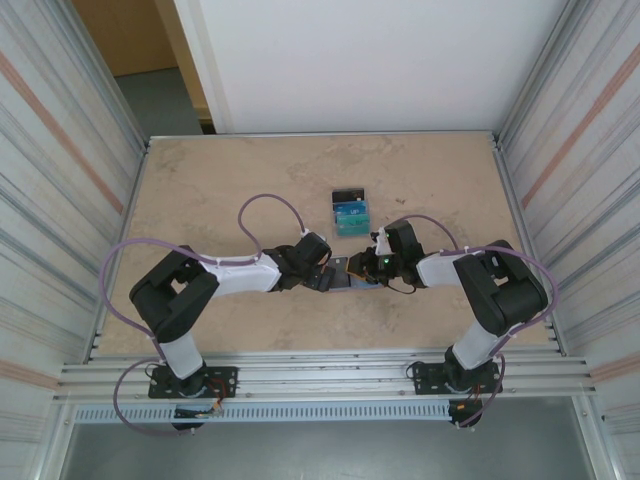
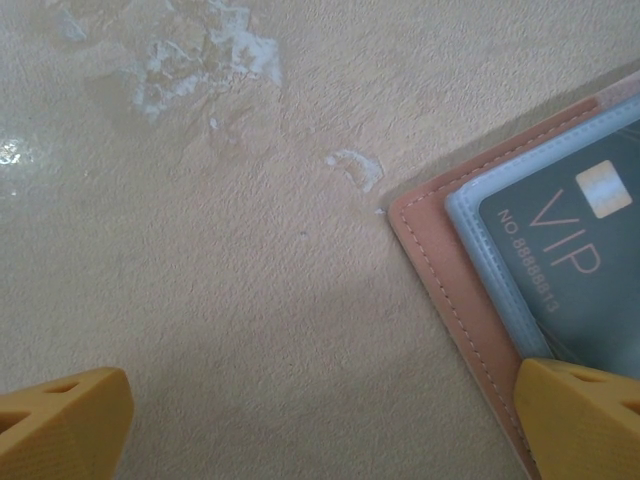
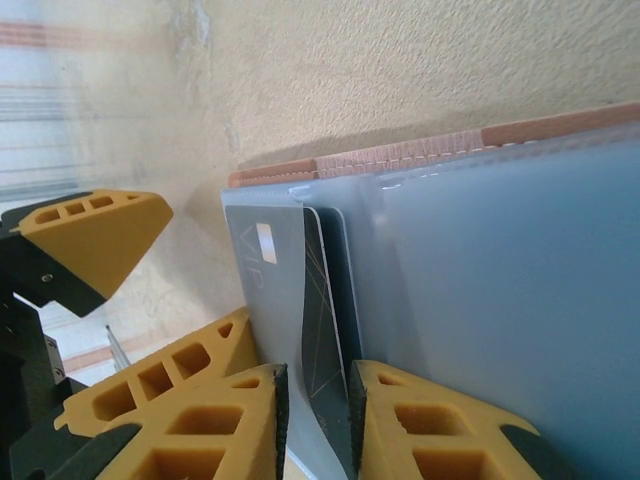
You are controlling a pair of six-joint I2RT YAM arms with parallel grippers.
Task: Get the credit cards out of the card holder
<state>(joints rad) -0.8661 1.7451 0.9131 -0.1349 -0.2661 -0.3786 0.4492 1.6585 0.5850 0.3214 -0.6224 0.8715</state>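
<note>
The salmon card holder point(image 1: 343, 277) lies open on the table between my two grippers. In the left wrist view its stitched edge point(image 2: 450, 290) frames a blue-grey pocket holding a dark VIP credit card point(image 2: 570, 250). My left gripper point(image 2: 320, 430) is open wide, and its right finger point(image 2: 580, 415) rests on the holder's edge. My right gripper point(image 3: 315, 420) is partly open, its fingers either side of the dark end of the VIP card point(image 3: 322, 330) that sticks out of a pocket. The holder's clear pocket point(image 3: 500, 300) stretches off to the right.
Three loose cards point(image 1: 350, 212), black, blue and teal, lie overlapping on the table just beyond the holder. Metal walls close in both sides of the table. The left gripper's yellow finger point(image 3: 90, 240) stands close to the right gripper.
</note>
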